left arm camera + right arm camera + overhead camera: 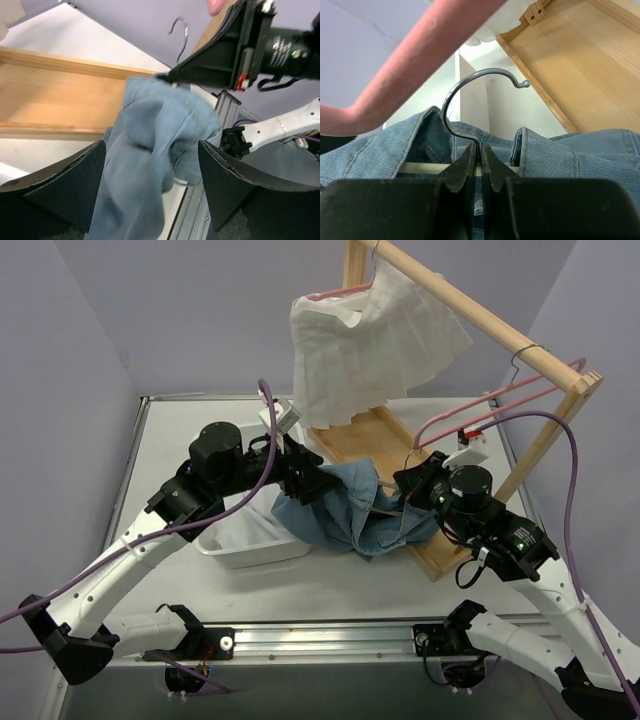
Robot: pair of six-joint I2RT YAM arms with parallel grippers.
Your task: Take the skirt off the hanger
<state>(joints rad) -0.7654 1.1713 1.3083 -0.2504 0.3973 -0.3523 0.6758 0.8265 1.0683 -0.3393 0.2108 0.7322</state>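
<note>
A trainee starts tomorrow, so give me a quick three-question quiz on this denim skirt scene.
1. True or false: the right fingers are shut on the hanger hook.
2. The left fingers are: A open with the denim skirt between them; B clamped on the rail; C out of view.
3. Fill in: the garment hanging on the wooden rack is ____.
Key: 1 true; 2 A; 3 white.

Right end effector [480,150] pinched tight on the shank of the metal hanger hook [470,82]. Denim skirt [580,155] bunched on both sides, pale hanger bar [420,168] showing beneath. Pink hanger [415,60] crosses overhead, blurred; wooden frame [590,65] upper right.
</note>
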